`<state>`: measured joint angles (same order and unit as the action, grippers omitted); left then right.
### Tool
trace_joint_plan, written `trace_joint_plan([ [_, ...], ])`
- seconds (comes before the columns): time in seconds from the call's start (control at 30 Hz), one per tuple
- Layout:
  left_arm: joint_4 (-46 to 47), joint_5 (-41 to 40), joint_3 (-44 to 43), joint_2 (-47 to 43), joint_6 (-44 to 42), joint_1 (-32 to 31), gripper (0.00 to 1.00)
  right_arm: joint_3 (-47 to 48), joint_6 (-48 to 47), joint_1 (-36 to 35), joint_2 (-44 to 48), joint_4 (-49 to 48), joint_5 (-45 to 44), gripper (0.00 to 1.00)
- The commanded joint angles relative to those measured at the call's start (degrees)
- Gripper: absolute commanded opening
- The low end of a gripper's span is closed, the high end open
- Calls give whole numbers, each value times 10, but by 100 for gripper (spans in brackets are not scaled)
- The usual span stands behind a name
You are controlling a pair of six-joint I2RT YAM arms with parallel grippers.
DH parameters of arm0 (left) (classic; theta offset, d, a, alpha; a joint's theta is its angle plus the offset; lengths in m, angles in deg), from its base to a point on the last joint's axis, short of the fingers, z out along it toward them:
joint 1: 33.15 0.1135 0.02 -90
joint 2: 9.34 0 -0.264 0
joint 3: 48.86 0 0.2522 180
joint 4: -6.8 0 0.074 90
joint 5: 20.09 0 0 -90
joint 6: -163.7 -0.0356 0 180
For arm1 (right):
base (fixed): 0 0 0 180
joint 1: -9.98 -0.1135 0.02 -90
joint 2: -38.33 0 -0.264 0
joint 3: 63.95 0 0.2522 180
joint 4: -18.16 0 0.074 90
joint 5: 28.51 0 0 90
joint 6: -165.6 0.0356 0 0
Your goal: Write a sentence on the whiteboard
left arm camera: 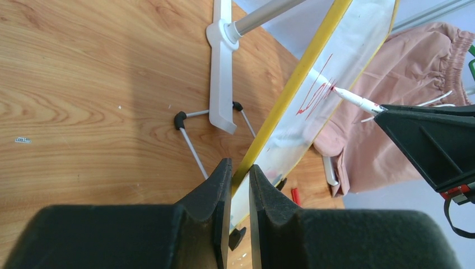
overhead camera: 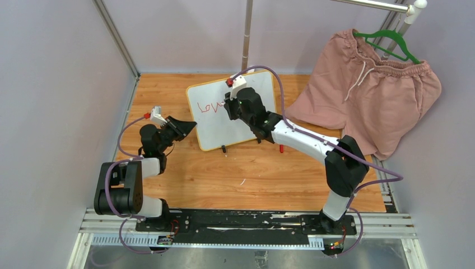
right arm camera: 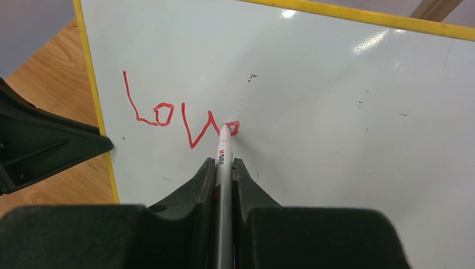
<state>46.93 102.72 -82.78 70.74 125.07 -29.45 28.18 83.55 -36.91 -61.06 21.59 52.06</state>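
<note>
Our right pincer (right arm camera: pixel 224 163) is closed narrow on a white marker (right arm camera: pixel 224 147). The barrel lies in the groove between the two fingers, so its long axis continues the line of the wrist and its red tip points straight into the whiteboard (right arm camera: pixel 336 112), touching the surface at the end of the red strokes. We judge that this in-line hold lets the arm press and steer the tip without the marker twisting. Our left pincer (left arm camera: pixel 240 168) is clamped narrow on the board's yellow left edge, apparently to brace it against the push of writing, since behind it we see only a thin wire prop (left arm camera: pixel 193 151). The board stands toward the back of the worktop (overhead camera: pixel 224 174), leaning back, its long axis running left to right and its white face turned toward the arms. The sentence (right arm camera: pixel 179 120) sits at the upper left of that face: a red "lov" and a part-formed next letter, so the writing is not yet done.
</note>
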Motion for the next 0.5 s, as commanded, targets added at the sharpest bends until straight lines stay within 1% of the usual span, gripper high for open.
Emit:
trace_joint_plan([
  [0.0,14,4,1,-13,0,-2,0,2,-2,-8,-11,-1,2,0],
  [0.47,14,4,4,-17,0,-2,0,-47,-2,-10,17,-1,-20,0],
])
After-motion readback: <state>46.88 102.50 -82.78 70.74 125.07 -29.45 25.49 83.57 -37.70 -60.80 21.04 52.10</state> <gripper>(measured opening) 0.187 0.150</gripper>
